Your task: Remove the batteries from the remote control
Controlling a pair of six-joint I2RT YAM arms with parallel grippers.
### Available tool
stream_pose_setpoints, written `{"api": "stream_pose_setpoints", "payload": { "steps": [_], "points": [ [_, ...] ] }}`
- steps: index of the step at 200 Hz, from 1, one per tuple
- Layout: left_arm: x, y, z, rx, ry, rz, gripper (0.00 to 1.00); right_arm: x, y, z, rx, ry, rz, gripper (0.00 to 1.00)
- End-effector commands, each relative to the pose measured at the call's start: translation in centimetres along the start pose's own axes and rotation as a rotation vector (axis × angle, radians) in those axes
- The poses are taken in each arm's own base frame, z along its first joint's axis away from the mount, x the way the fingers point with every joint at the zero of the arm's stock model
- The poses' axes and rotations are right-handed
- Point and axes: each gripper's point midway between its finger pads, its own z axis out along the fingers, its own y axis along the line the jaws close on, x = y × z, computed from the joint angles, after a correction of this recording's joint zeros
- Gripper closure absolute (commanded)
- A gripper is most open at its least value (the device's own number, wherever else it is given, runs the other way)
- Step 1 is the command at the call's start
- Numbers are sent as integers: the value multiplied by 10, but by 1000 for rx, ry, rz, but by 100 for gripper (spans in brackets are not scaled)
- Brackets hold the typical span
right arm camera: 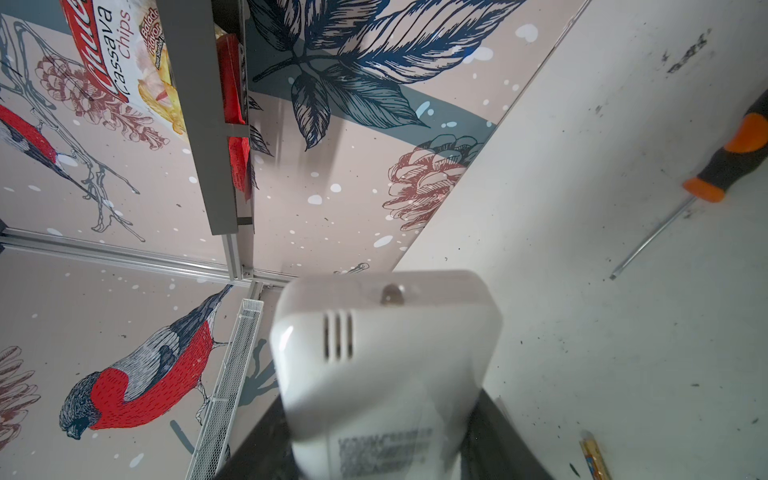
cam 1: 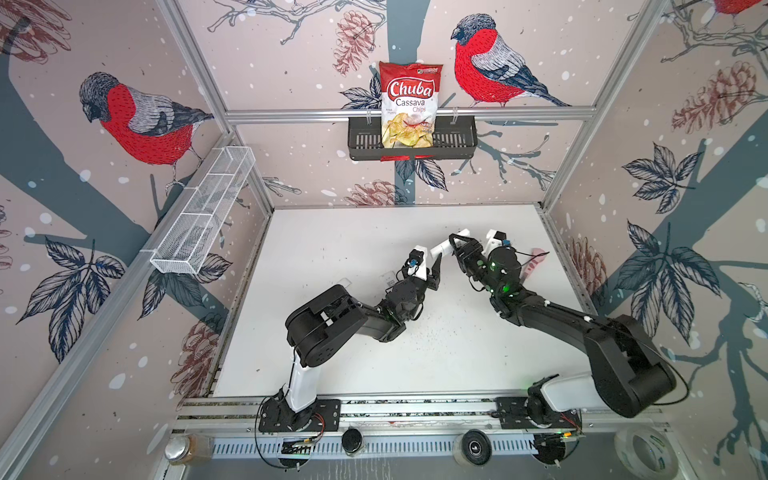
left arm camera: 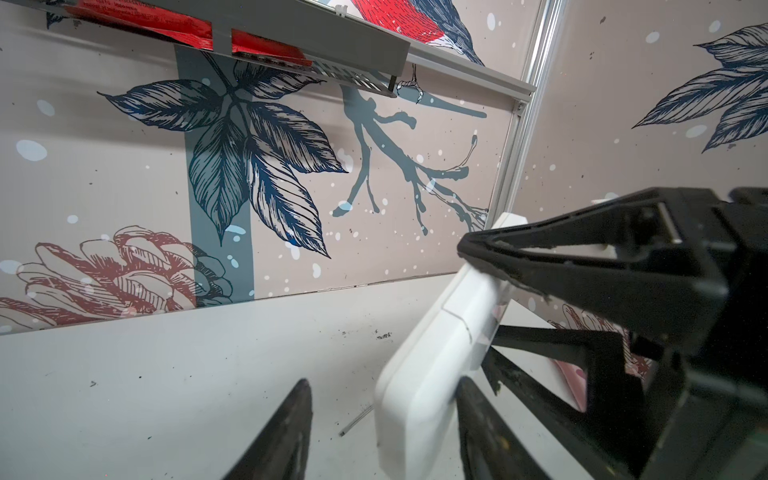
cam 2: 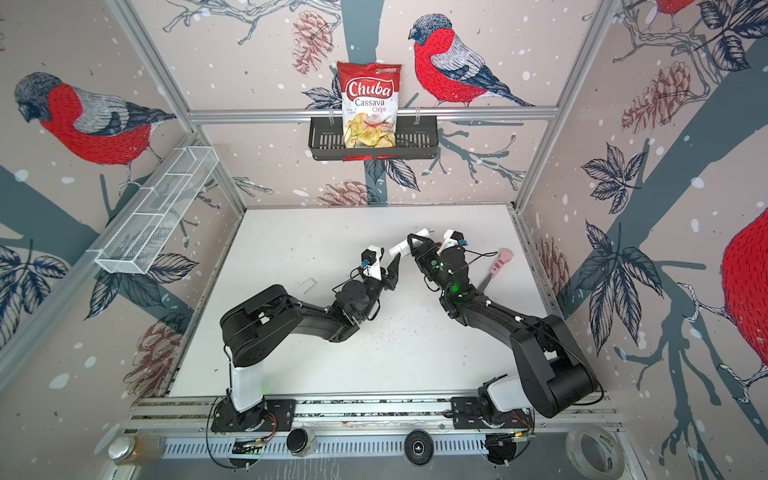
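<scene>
The remote control [cam 1: 442, 248], white, is found lifted clear of the bench [cam 1: 332, 257], right of centre and toward the far side, tilted between the two arms. It is clamped about its middle by the right tool [cam 1: 454, 248]. In the left wrist view that tool's black fingers are seen pressed against both faces of the casing.

The near end of the remote control is straddled by the left tool [left arm camera: 384, 386], whose jaws are parted. One finger is seen against or just beside the casing, while a clear gap is left at the other finger [left arm camera: 286, 424].

A seam is noted across the back of the casing; what the compartment holds cannot be told. One battery [right arm camera: 595, 457], thin and gold-banded, is recorded lying on the bench, cut off by the edge of the right wrist view. A screwdriver [right arm camera: 731, 158] with an orange and black handle is found lying on the bench beneath the right tool, apart from it.
</scene>
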Motion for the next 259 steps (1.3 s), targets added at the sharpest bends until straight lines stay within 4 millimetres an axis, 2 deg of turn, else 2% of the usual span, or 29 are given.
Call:
{"api": "stream_pose_setpoints", "payload": {
  "steps": [1,64,140,197,259],
  "points": [
    [-2,-3,2,22,-7,-20,47,-3,13,1,-49,-7,1,67],
    [1,-3,7,54,5,-41,61,-1,14,4,-50,2,1,67],
    [3,-1,3,60,11,-39,69,-3,10,5,-47,3,8,67],
    [3,0,-1,76,12,-42,72,-8,7,7,-49,14,15,67],
    [5,-6,-7,118,15,-47,72,-3,5,20,-53,77,18,68]
  ]
}}
